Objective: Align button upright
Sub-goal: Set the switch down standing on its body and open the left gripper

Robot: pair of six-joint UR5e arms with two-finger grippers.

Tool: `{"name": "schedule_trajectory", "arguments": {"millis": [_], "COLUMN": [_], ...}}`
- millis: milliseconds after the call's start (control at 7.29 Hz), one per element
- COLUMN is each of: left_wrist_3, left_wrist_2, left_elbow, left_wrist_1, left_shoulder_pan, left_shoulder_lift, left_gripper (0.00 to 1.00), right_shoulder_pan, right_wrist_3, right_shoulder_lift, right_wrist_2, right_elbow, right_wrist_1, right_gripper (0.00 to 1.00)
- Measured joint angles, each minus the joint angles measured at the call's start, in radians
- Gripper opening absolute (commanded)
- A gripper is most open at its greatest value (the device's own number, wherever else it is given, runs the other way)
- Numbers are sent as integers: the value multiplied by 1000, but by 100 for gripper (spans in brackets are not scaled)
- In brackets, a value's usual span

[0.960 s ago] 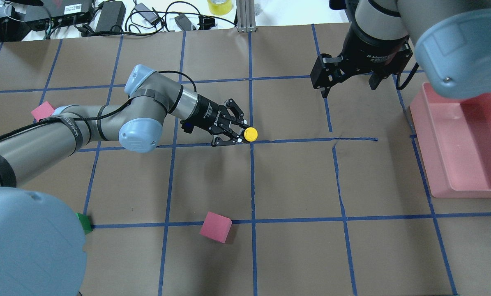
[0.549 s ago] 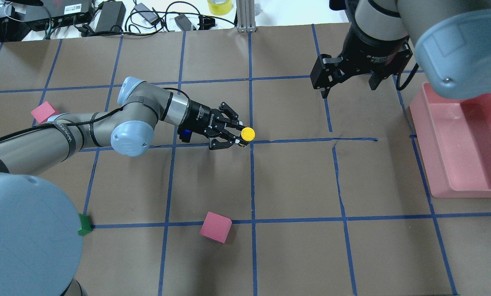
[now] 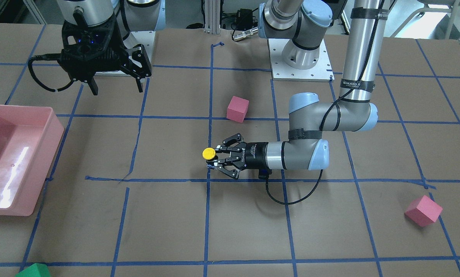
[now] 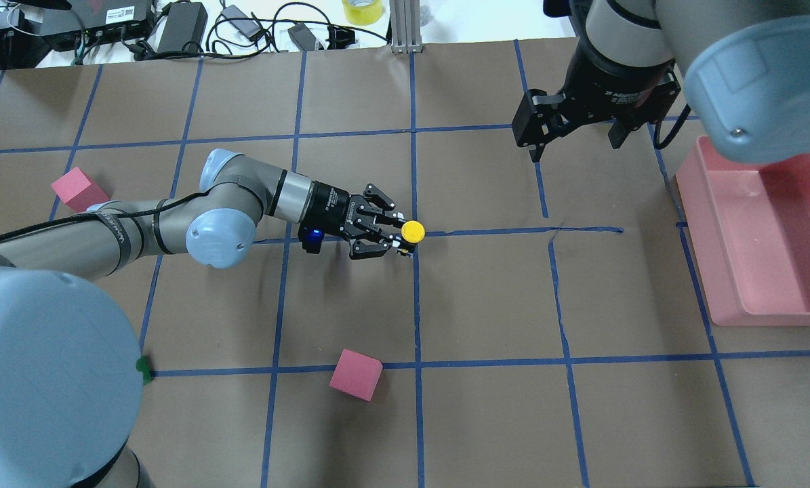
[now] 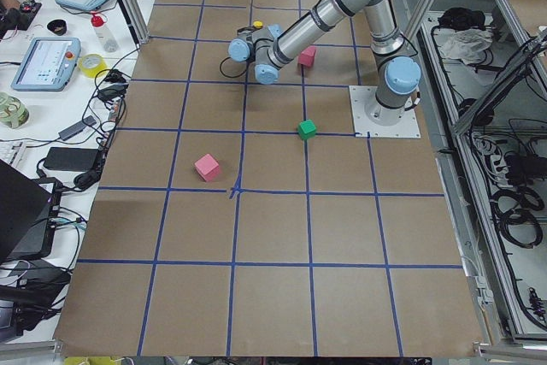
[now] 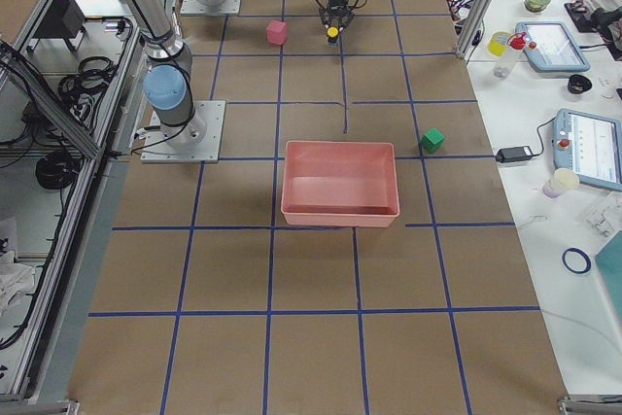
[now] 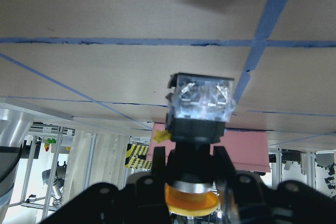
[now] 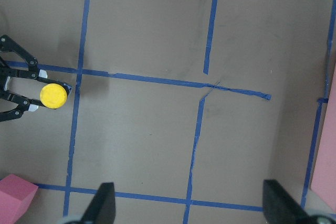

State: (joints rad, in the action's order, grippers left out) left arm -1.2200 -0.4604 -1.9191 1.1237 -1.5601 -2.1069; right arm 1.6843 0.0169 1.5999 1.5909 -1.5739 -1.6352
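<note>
The button has its yellow cap facing up, near the table's middle, beside a crossing of blue tape lines. My left gripper reaches in nearly level and is shut on its black body. The button also shows in the front view and in the right wrist view. In the left wrist view its greyish base points at the paper; I cannot tell whether it touches. My right gripper hangs open and empty, high over the far right of the table.
A pink tray stands at the right edge. One pink cube lies on the near side of the button, another at far left behind the left arm. A green cube lies near the left arm's base. Cables and boxes line the far edge.
The left arm has swung and flattened, so its forearm and gripper now lie lower and more level. The button moved slightly toward the robot, still gripped. The right arm has not moved.
</note>
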Motion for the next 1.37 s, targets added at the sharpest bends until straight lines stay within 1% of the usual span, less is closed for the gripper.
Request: {"name": "schedule_trajectory", "arguments": {"millis": [274,549,686,823,960,1371], "left_wrist_3": [14,21,23,24,25,27], "left_wrist_2": [14,17,17,16,12,-3], "left_elbow": [-2,-1,0,0,0,3], "left_wrist_1": [1,1,1,2,2,2], "left_shoulder_pan": [0,0,0,0,0,0], "left_shoulder_lift": [-19,-32,-40,-44,-46,-43], "left_gripper": [3,18,31,50,99,100], "right_shoulder_pan": [0,0,0,0,0,0], "right_wrist_3": [0,0,0,0,0,0], "right_shoulder_lift": [0,0,0,0,0,0], "right_wrist_2": [0,0,0,0,0,0], "right_elbow": [0,0,0,0,0,0], "right_wrist_1": [0,0,0,0,0,0], "right_gripper": [100,100,100,100,100,100]}}
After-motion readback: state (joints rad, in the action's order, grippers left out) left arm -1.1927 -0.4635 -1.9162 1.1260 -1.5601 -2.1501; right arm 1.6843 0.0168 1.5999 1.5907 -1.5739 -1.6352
